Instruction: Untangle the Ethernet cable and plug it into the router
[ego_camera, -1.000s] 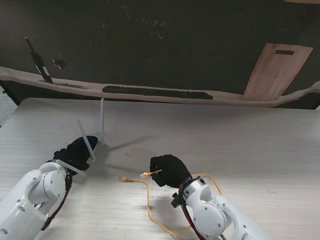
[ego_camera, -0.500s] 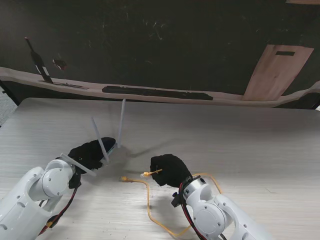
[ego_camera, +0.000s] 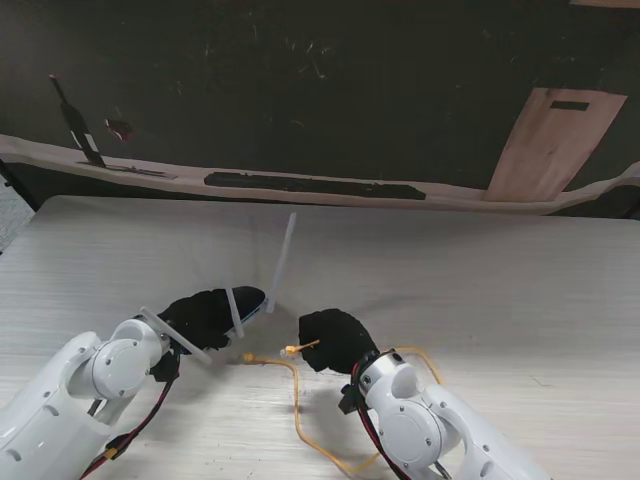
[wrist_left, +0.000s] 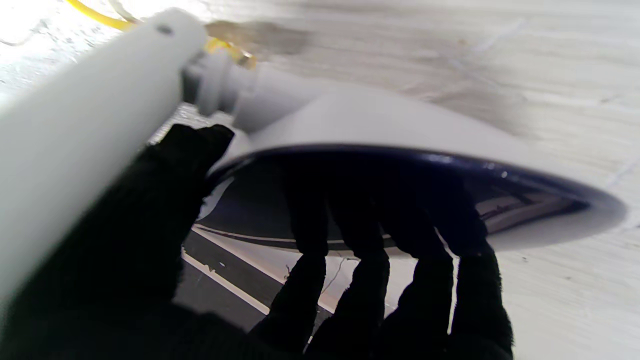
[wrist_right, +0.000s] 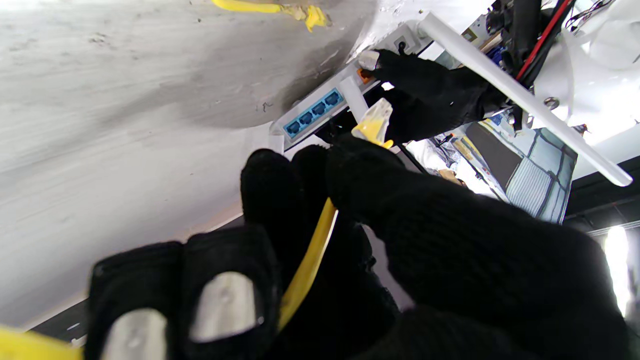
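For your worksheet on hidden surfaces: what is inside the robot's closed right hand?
The right hand grips the yellow Ethernet cable; its plug sticks out past the fingers, toward the router ports. The cable stretch inside the fist is covered.

Left hand (ego_camera: 205, 315) is covering most of the router (ego_camera: 243, 301) body in the stand view, only its antennas (ego_camera: 283, 262) showing clearly. Right hand (ego_camera: 335, 340) is hiding where the yellow Ethernet cable (ego_camera: 300, 420) runs through its grip; the cable's loop is passing under the right arm. In the left wrist view the router (wrist_left: 400, 130) is blurring, ports unseen.
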